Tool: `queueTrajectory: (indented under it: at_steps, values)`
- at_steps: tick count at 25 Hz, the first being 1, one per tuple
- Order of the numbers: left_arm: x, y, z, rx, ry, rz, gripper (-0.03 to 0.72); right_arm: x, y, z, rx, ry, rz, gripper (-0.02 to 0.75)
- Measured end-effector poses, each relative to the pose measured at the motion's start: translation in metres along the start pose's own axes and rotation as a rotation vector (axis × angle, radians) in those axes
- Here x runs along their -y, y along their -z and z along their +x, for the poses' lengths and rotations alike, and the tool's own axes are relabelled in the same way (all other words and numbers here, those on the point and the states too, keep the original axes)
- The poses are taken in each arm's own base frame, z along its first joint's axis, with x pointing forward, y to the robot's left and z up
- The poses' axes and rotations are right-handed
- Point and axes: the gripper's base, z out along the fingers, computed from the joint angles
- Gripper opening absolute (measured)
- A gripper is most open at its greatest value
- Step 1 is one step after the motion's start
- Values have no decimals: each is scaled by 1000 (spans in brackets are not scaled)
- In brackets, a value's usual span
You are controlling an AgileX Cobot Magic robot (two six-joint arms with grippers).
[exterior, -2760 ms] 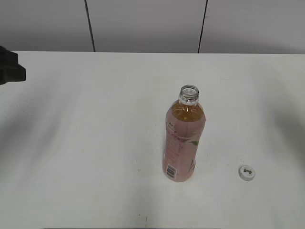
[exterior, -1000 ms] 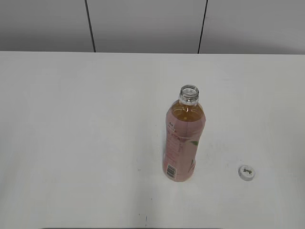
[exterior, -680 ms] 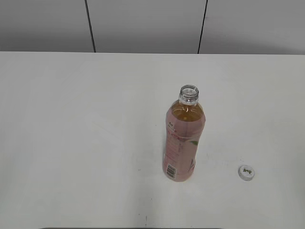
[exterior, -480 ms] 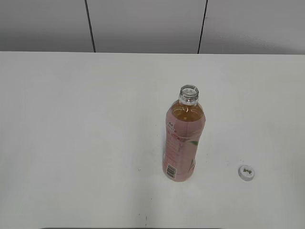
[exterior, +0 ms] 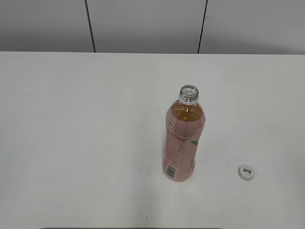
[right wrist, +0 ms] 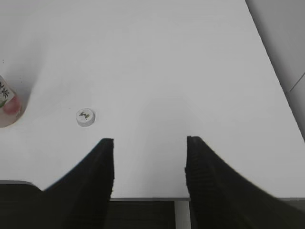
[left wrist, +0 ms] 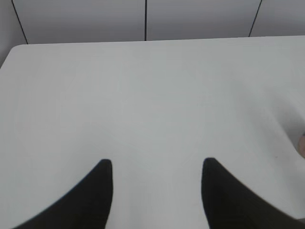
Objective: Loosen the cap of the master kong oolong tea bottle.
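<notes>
The master kong oolong tea bottle (exterior: 183, 140) stands upright on the white table, its neck open with no cap on it. The small white cap (exterior: 246, 172) lies flat on the table to the bottle's right, apart from it. In the right wrist view the cap (right wrist: 85, 116) lies ahead and left of my right gripper (right wrist: 149, 141), which is open and empty; the bottle's base (right wrist: 7, 107) shows at the left edge. My left gripper (left wrist: 156, 164) is open and empty over bare table. Neither gripper shows in the exterior view.
The white table (exterior: 86, 133) ends at a grey panelled wall (exterior: 143, 24) at the back. Its front edge (right wrist: 143, 196) runs just under the right gripper, and its right edge (right wrist: 274, 76) is near.
The dark arm part at the far left edge of the exterior view 2.8 s ago has left the view. The bottle and cap have not moved.
</notes>
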Motion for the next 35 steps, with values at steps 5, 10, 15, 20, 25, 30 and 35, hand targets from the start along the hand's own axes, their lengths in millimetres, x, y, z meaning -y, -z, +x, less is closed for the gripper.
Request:
queueTrajectory:
  at_steps: [5, 10, 15, 20, 25, 30, 35]
  values:
    - [0, 0, 0, 0, 0, 0, 353, 0, 0, 0, -1, -27, 3, 375]
    - [0, 0, 0, 0, 0, 0, 336, 0, 0, 0, 0, -31, 4, 375]
    - [0, 0, 0, 0, 0, 0, 333, 0, 0, 0, 1, -31, 4, 375]
    - [0, 0, 0, 0, 0, 0, 330, 0, 0, 0, 1, -31, 4, 375]
    - [1, 0, 0, 4, 19, -47, 321, 0, 0, 0, 3, -31, 5, 375]
    - [2, 1, 0, 8, 54, -137, 298, 0, 0, 0, 3, -31, 5, 375]
    - [2, 1, 0, 8, 55, -140, 274, 0, 0, 0, 4, -31, 5, 375]
